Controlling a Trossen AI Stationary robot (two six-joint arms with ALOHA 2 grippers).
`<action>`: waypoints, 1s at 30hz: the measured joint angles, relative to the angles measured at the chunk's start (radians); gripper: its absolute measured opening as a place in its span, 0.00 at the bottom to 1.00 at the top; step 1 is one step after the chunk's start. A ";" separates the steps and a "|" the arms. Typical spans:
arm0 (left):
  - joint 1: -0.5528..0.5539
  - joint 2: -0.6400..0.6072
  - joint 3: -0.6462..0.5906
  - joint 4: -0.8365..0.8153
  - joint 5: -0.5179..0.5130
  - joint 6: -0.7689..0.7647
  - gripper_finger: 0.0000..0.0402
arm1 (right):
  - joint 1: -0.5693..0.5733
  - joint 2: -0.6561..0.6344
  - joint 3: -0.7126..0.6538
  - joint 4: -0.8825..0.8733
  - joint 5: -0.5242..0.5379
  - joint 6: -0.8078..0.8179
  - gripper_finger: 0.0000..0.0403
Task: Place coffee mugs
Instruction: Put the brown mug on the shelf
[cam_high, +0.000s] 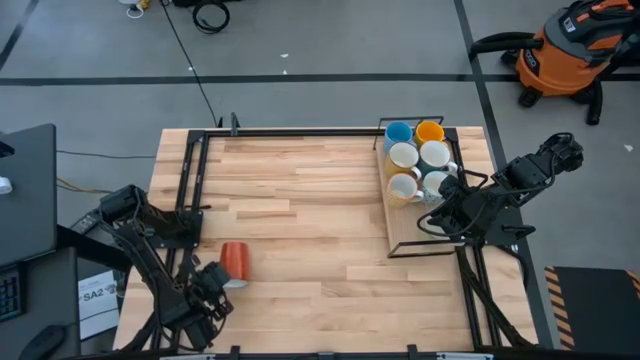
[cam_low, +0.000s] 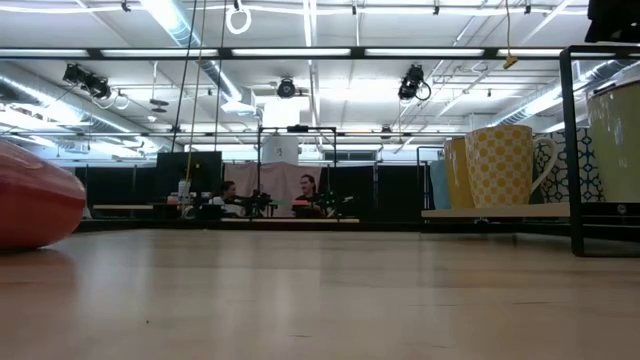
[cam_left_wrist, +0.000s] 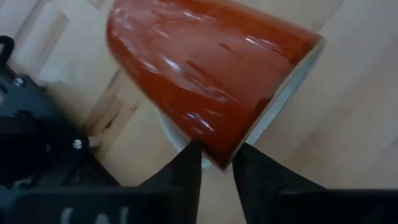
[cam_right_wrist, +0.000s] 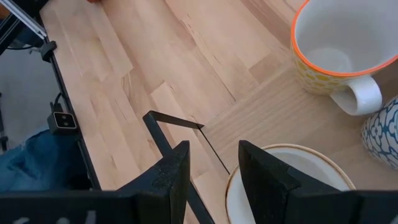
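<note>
A red-orange mug (cam_high: 233, 260) is tipped on its side near the table's left near corner, its mouth toward my left gripper (cam_high: 221, 284), which is closing on it. It shows large in the left wrist view (cam_left_wrist: 205, 68) and at the low view's left edge (cam_low: 30, 208). Several mugs stand upright on a wooden tray (cam_high: 408, 228) at the far right: light blue (cam_high: 398, 132), orange-yellow (cam_high: 430, 131), white ones (cam_high: 403, 156), yellow-patterned (cam_right_wrist: 339, 56), blue-and-white (cam_right_wrist: 384, 134). My right gripper (cam_right_wrist: 214, 152) hangs open over the tray's near part, one finger above a cream mug's rim (cam_right_wrist: 311, 158). My left gripper is closing on the red-orange mug's rim (cam_left_wrist: 219, 160) with its two fingers, one finger (cam_left_wrist: 186, 167) on the outer wall and the other (cam_left_wrist: 252, 168) on the mouth side. It comes steeply down from the table's near side. Whether the tipped mug rests on the table, I cannot tell.
A black metal frame (cam_high: 300, 132) runs along the far edge and down both sides, with a corner (cam_right_wrist: 155, 121) beside the tray. Bare wood (cam_high: 310, 230) lies between the red-orange mug and the tray. People sit far off in the room (cam_low: 300, 190).
</note>
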 joint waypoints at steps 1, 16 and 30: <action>0.000 0.000 0.000 -0.001 -0.001 0.000 0.21 | 0.000 0.000 0.000 0.000 0.000 0.000 0.35; 0.035 0.000 0.000 0.004 -0.017 0.008 0.04 | 0.000 0.000 0.000 0.000 0.000 -0.004 0.35; 0.035 0.000 0.000 0.063 0.016 0.005 0.06 | 0.000 0.000 0.000 0.000 0.000 -0.026 0.35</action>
